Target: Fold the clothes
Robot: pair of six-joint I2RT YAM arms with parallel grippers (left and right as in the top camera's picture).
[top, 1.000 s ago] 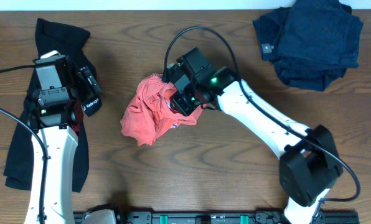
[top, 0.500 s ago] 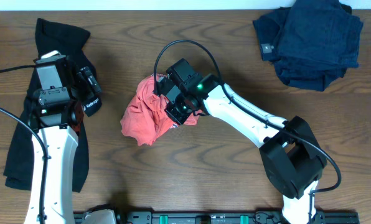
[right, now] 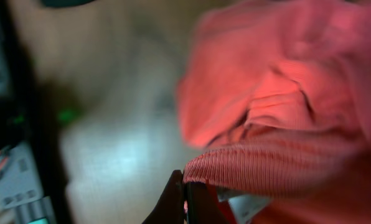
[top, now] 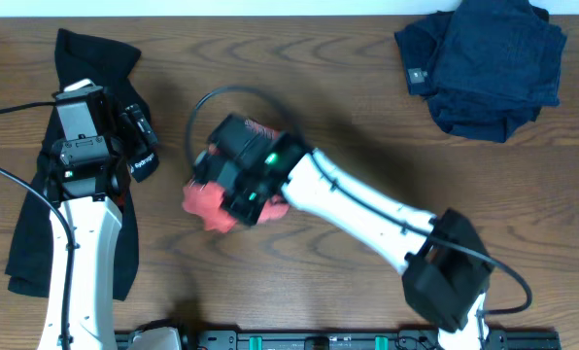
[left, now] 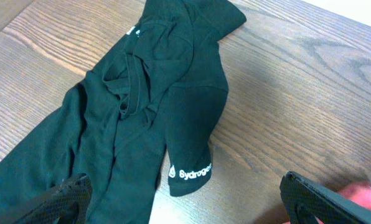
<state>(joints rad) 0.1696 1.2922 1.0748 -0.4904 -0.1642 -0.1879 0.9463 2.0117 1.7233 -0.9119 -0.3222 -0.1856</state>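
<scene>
The coral-red T-shirt [top: 201,204] is bunched up left of the table's middle, mostly hidden under my right gripper [top: 233,187]. In the right wrist view the right gripper [right: 185,185] is shut on the shirt's ribbed collar edge [right: 266,165], with the rest of the red cloth [right: 279,74] blurred and hanging beyond it. The long black garment [top: 29,233] lies along the left edge, partly under my left arm. My left gripper [top: 142,143] stands open above it. In the left wrist view the black garment [left: 142,106] shows a white-lettered sleeve label [left: 190,173], and the left gripper [left: 185,202] holds nothing.
A pile of dark navy clothes [top: 489,63] lies at the back right corner. The right arm [top: 367,209] stretches diagonally from the front right across the wooden table [top: 367,107]. A black rail [top: 299,340] runs along the front edge.
The right gripper has shut on the red shirt's collar and dragged the shirt leftward and a little toward the front. The left arm has not moved.
</scene>
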